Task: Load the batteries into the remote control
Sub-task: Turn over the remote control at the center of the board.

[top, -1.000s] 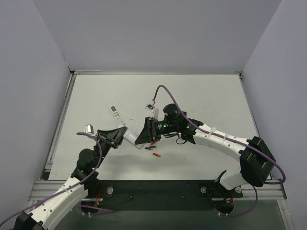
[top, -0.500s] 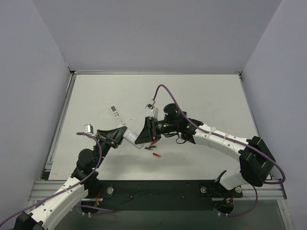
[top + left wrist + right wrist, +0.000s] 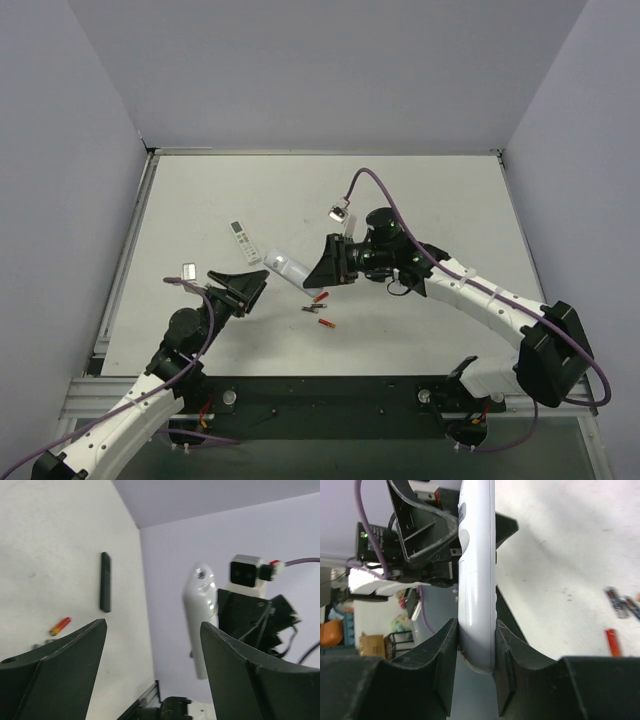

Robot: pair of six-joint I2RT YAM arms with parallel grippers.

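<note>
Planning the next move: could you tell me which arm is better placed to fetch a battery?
Probably the left: the left gripper is open and empty, while the right gripper is clamped on the remote control.

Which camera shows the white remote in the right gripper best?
Right wrist: the white remote fills the frame, edge-on, pinched near its end by the right gripper. Left wrist shows its broad side, farther off. Top external shows it small, jutting from the gripper.

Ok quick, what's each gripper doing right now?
Left gripper: open, empty.
Right gripper: closed on the white remote.
</note>
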